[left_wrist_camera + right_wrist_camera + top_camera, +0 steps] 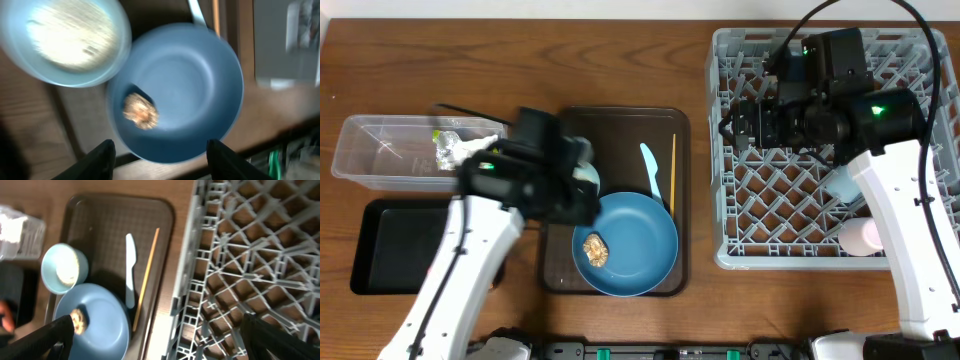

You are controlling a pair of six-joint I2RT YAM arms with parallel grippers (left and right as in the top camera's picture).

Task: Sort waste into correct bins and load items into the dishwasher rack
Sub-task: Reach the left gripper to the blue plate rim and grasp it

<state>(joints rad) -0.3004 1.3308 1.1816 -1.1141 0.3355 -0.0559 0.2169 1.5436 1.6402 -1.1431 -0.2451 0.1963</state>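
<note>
- Left gripper (160, 147): jaws stood apart with nothing between them, hovering over the near rim of the large round blue plate (185, 75); this wrist view was motion-blurred.
- Plate: lay on the brown serving tray (620, 130), at the end nearest the robot; the small brown food lump (141, 111) sat on its left part.
- Small pale blue bowl (65, 40): stood on the same tray just beside the plate's rim; loose white rice grains (70, 27) covered its bottom.
- Pale blue knife (650, 170) and thin wooden chopstick (672, 170): lay side by side on the tray beyond the plate; the chopstick lay nearer the rack.
- Clear plastic tub (365, 165): stood left of the serving tray; it held the crumpled silver-and-yellow-green wrapper (448, 150); the shallow black tray (390, 250) lay between it and the robot.
- Right gripper (157, 322): jaws stood wide apart and empty, above the left edge of the grey dishwasher rack (240, 255).
- Rack contents: light blue cup (840, 183) and pink cup (863, 235) on its right side, partly hidden by the right arm.
</note>
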